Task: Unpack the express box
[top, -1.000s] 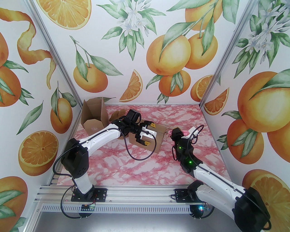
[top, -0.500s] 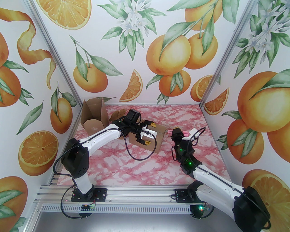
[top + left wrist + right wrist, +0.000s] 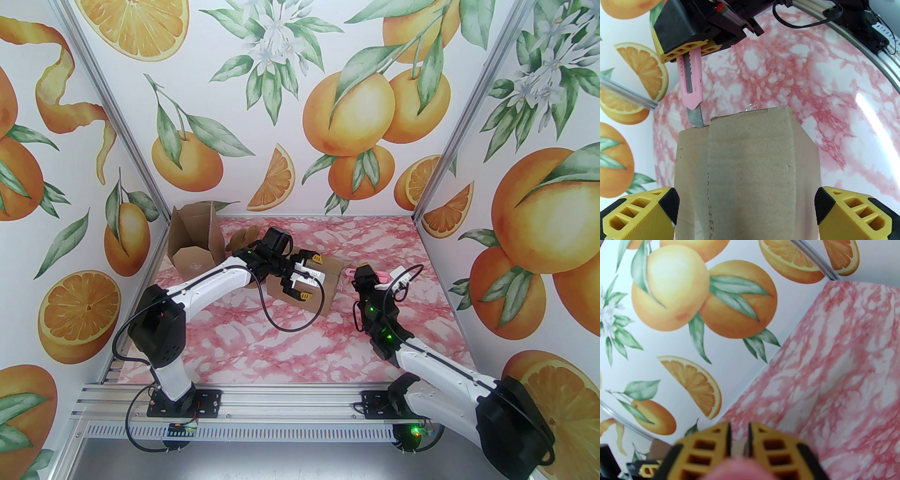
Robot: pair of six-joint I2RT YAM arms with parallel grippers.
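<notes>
Mid-frame in the top view sits the cardboard box (image 3: 328, 293), left gripper (image 3: 310, 277) spread wide astride it; right gripper (image 3: 690, 50), upper left of the left wrist view, clamps a pink knife (image 3: 690, 86), its blade touching the box edge
</notes>
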